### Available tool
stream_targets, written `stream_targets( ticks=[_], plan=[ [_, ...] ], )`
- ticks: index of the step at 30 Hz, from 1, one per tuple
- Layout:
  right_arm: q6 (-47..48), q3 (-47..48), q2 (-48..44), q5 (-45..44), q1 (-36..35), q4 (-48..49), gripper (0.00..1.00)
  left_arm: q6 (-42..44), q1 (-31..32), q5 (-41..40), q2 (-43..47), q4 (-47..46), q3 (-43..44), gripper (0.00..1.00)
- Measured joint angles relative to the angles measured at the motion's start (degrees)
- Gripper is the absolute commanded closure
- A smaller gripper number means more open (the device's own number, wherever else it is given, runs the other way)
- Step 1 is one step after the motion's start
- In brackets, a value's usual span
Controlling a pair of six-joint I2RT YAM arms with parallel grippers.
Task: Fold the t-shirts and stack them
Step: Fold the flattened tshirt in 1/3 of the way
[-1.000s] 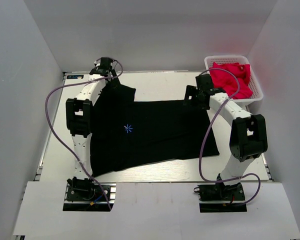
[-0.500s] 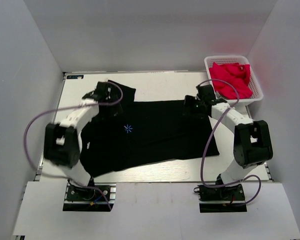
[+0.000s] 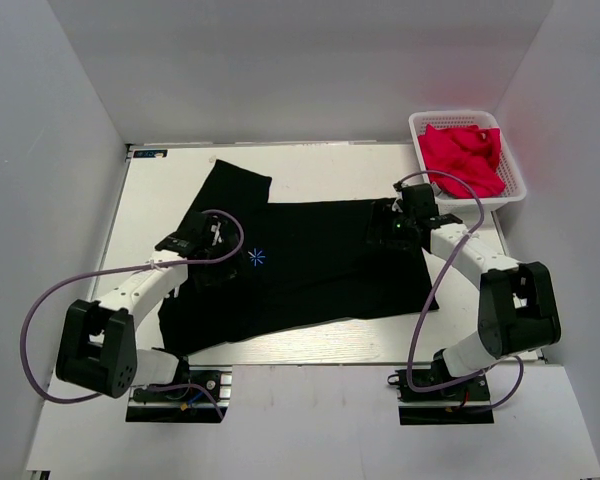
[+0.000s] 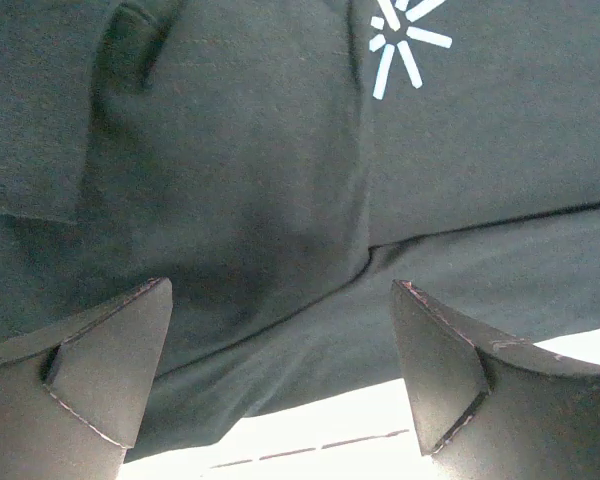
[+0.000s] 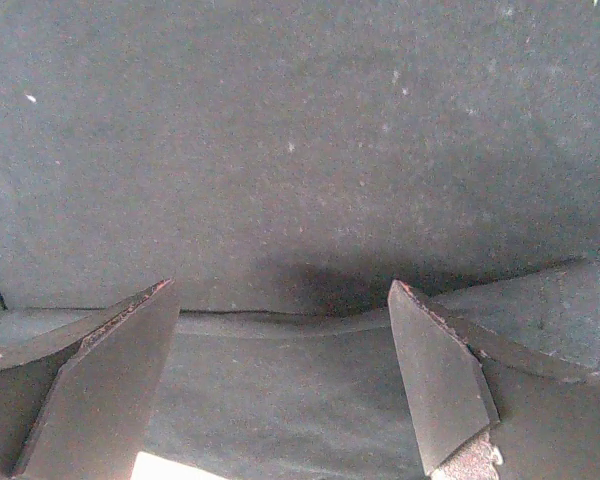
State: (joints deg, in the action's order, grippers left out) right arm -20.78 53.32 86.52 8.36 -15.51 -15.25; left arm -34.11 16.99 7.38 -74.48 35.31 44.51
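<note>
A black t-shirt with a light-blue starburst print lies spread on the white table, one sleeve pointing to the far left. My left gripper hovers open and empty over the chest, just left of the print. In the left wrist view the open left gripper frames a fold of the shirt, with the print at the top. My right gripper is open over the shirt's far right part. In the right wrist view the open right gripper straddles a folded cloth edge.
A white basket holding red cloth stands at the far right corner, close behind the right arm. White walls enclose the table on three sides. Purple cables loop from both arms.
My left arm has swung from the far left sleeve back toward me, over the shirt's chest. My right gripper has moved slightly nearer, over the shirt's right part.
</note>
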Motion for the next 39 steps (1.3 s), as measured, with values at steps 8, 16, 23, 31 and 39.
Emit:
stream_targets(
  ticks=[8, 16, 23, 31, 39],
  plan=[
    [0.3, 0.0, -0.7, -0.3, 0.0, 0.2, 0.1, -2.8, -0.8, -8.5, -1.6, -2.9, -0.5, 0.0],
    [0.6, 0.5, -0.7, -1.1, 0.0, -1.0, 0.1, -5.2, -1.2, -18.3, -9.6, -4.3, -0.2, 0.0],
    [0.9, 0.6, -0.9, -1.2, 0.0, -1.3, 0.1, -5.7, -1.2, -23.4, -9.5, -6.9, 1.7, 0.0],
    [1.1, 0.6, -3.1, -1.6, 0.0, -1.7, 0.1, -5.8, -2.2, -32.0, -15.0, -8.8, 11.0, 0.0],
    [1.3, 1.3, -7.0, -6.5, 0.0, -2.8, 0.1, -4.3, -3.3, -34.7, -22.0, -6.7, 24.7, 0.0]
  ],
)
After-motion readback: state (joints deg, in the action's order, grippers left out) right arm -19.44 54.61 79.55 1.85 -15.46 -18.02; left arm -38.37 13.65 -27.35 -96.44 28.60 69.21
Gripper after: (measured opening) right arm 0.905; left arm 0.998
